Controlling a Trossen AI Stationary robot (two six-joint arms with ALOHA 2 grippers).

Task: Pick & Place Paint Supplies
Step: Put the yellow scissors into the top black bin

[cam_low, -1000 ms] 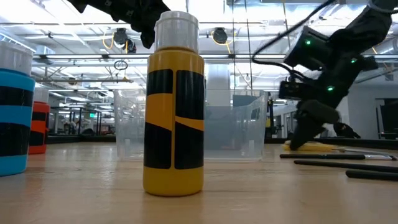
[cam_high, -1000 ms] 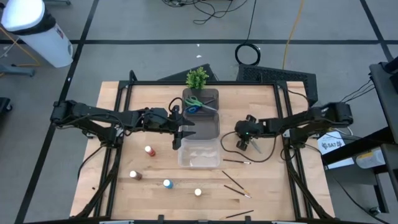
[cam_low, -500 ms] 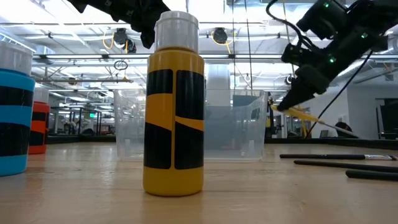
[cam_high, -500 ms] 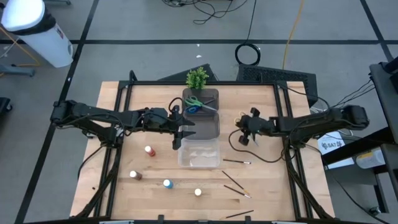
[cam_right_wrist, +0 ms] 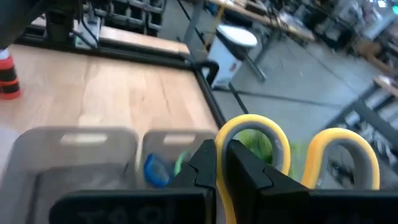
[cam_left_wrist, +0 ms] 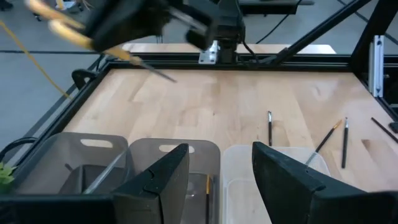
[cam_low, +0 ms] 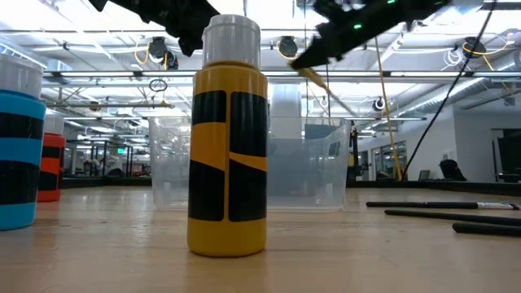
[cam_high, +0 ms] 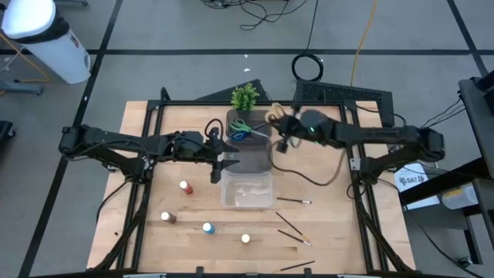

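Since a second ago the right tool (cam_high: pixel 279 127) has swung from the bench's (cam_high: pixel 347 232) right side up to the dark bin (cam_high: pixel 266 158), carrying the yellow scissors (cam_right_wrist: pixel 273 152) — its fingers are pinching one handle loop. The scissors are hanging just over the bin's right rim, blades slanting down in the low view, so the drop looks to lie slightly leftward. The left tool (cam_high: pixel 218 162) is waiting, fingers apart, by the clear bin (cam_high: pixel 248 202).

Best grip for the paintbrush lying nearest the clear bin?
Probably mid-handle on the paintbrush, coming straight down, gripper fingers set across its length. It lies flat on the table, thin, apart from the clear bin and the other brushes, so there's room on both sides.
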